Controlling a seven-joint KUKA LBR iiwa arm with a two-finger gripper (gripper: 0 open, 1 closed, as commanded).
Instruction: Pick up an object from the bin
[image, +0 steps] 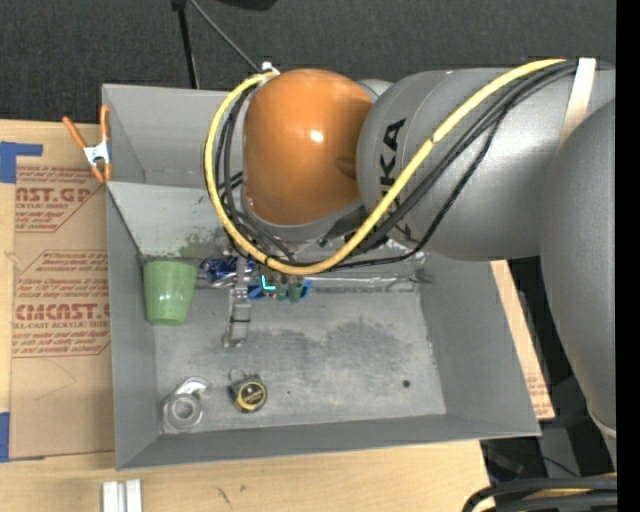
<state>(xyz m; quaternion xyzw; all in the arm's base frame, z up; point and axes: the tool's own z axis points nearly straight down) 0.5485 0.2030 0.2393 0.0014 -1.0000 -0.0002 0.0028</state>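
My gripper (235, 338) hangs below the orange wrist cover in the left middle of the bin, its tip close to the bare floor with nothing seen in it. A pale green plastic cup (167, 290) lies on its side just to the gripper's left, against the left wall. Nearer the front, a small round black and gold thing (248, 392) sits a little below the gripper. A clear ring-shaped thing (184, 405), like a roll of tape, lies at the front left corner.
The arm and its orange cover hide the bin's back and right part. Bare grey floor stretches to the right of the gripper towards the front right corner.
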